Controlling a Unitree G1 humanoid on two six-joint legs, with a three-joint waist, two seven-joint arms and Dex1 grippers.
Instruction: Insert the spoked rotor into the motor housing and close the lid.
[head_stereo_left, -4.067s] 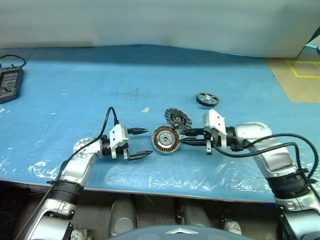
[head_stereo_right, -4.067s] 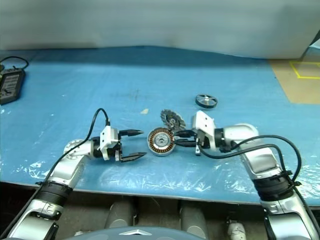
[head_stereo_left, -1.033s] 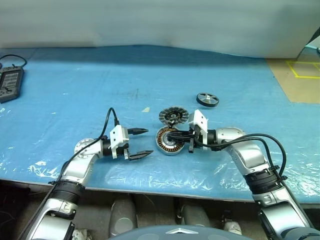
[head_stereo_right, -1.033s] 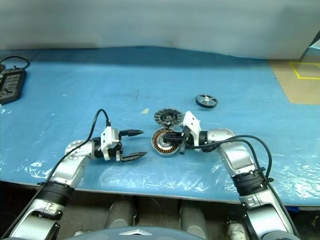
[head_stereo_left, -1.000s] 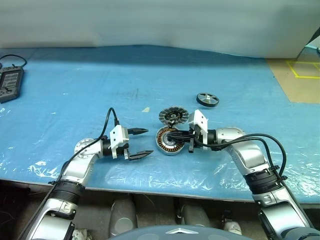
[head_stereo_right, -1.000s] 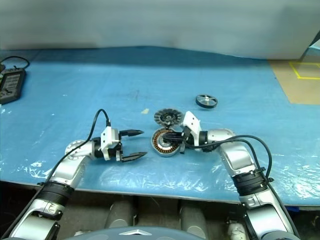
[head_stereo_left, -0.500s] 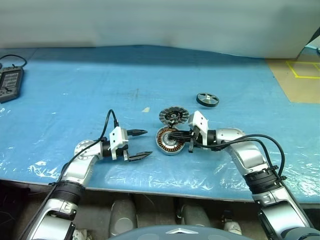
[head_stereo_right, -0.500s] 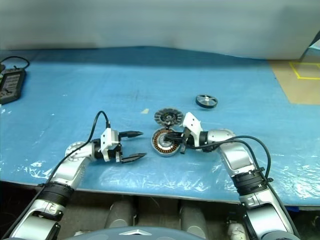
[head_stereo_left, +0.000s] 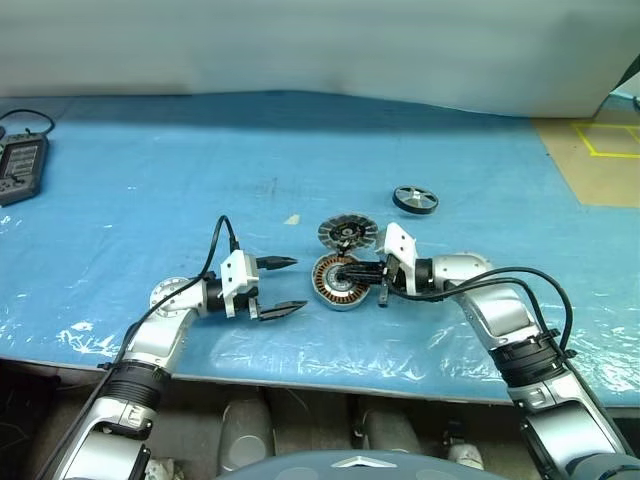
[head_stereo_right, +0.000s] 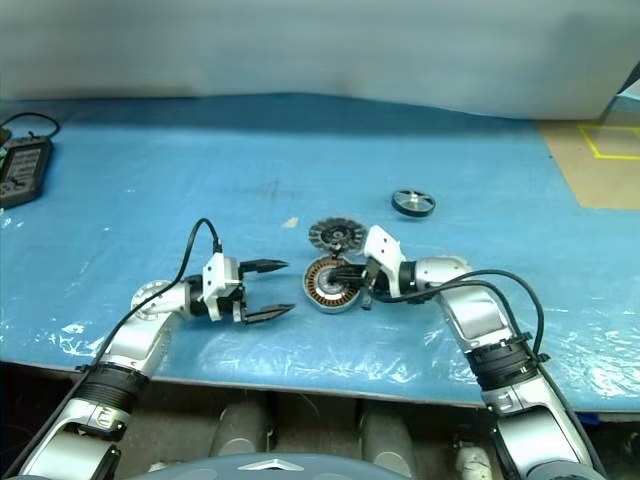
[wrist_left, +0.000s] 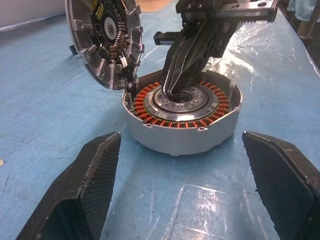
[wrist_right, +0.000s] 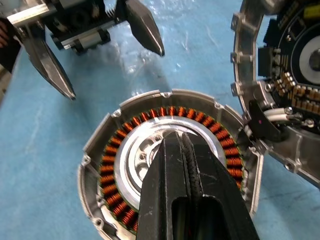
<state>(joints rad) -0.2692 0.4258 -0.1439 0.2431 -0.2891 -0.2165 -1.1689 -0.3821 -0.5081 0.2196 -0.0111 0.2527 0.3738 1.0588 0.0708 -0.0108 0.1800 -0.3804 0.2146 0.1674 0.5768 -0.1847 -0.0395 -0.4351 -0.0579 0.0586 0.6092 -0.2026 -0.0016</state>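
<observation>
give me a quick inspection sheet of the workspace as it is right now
surface: blue plastic-covered table, crinkled near the front edge
job's things: round silver motor housing with copper windings lying flat; silver ribbed lid tilted against its far rim; black-rimmed spoked rotor lying apart
clutter: dark handheld device at the far left
grippers: right gripper shut, tips over the housing's centre; left gripper open, beside the housing
cables: black leads on both arms
surroundings: pale wall, yellow floor tape
</observation>
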